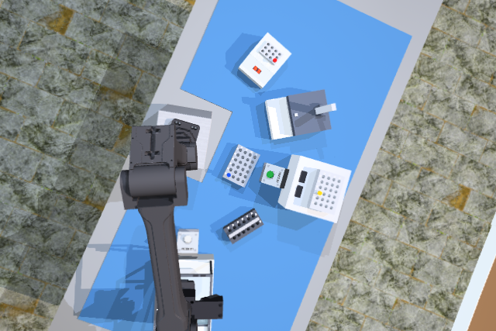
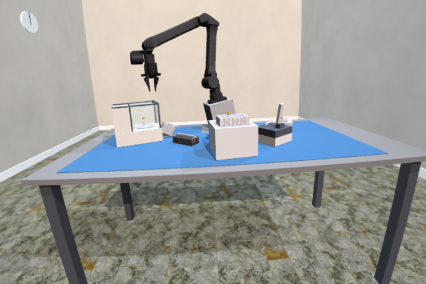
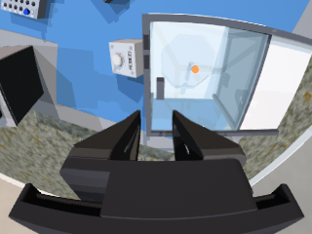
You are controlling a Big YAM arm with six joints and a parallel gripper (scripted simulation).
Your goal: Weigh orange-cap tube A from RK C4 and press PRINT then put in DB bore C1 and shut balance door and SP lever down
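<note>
The orange-capped tube A (image 2: 143, 118) (image 3: 195, 69) stands upright on the pan (image 3: 175, 51) inside the balance's (image 1: 196, 256) (image 2: 120, 119) (image 3: 275, 83) glass box. The top pane looks shut; its dark handle (image 3: 160, 88) lies near the front end. The white PRINT key (image 1: 187, 239) (image 3: 117, 59) is on the sloping front; I see no green lamp lit. My gripper (image 2: 152, 90) (image 3: 156, 115) is partly open and empty, pointing down high above the balance. Its fingertips are hidden in the top view. The SP lever (image 1: 325, 108) (image 2: 279, 113) stands up. The dry block (image 1: 248, 63) holds a red-capped tube.
The rack (image 1: 241, 165) holds a blue-capped tube (image 1: 229, 174) (image 3: 26, 12). The mixer (image 1: 292, 199) (image 2: 233, 140) holds a yellow-capped tube (image 1: 319, 193) (image 2: 228, 113). The black magnet block (image 1: 242, 225) (image 2: 186, 139) lies between the mixer and the balance.
</note>
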